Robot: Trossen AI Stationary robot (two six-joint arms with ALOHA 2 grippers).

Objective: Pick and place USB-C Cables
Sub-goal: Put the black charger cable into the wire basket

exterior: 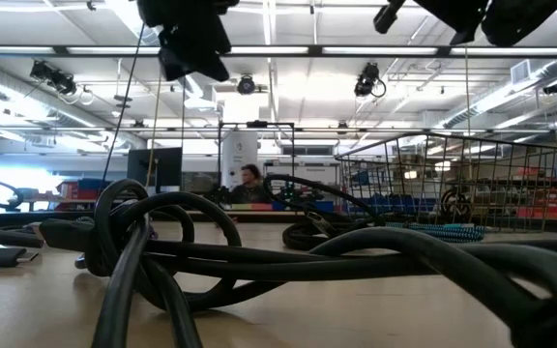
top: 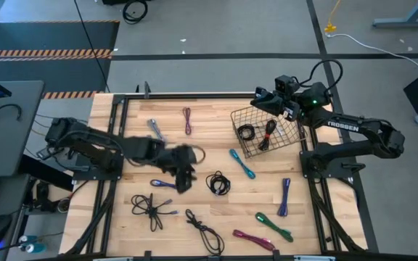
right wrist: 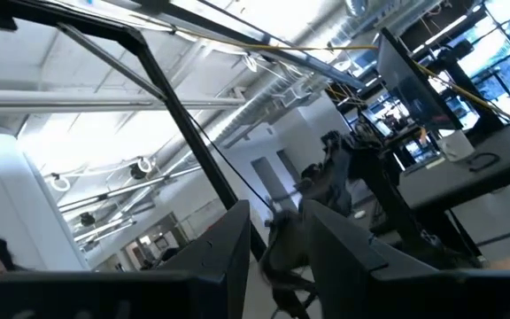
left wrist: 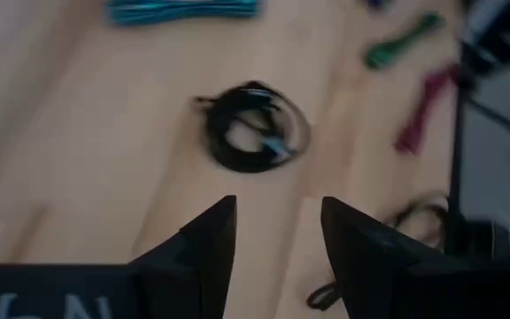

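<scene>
- Hovering mid-frame in the high view, the left gripper [top: 185, 179] stood parted and empty, just left of a coiled black cable [top: 218, 183] on the table [top: 122, 217].
- Raised at upper right over the wire basket [top: 296, 130], the right gripper [top: 267, 101] had its fingers parted, grasping nothing.
- Other cables lay scattered: teal [top: 242, 164], purple [top: 284, 197], green [top: 273, 225], magenta [top: 252, 238].

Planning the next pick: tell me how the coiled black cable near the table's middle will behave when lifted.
The black cable lies in loose loops, so it will probably flop and partly uncoil. It looks thin, likely light. Its loose end may trail; the left gripper, open beside it, should probably pinch several loops.
</scene>
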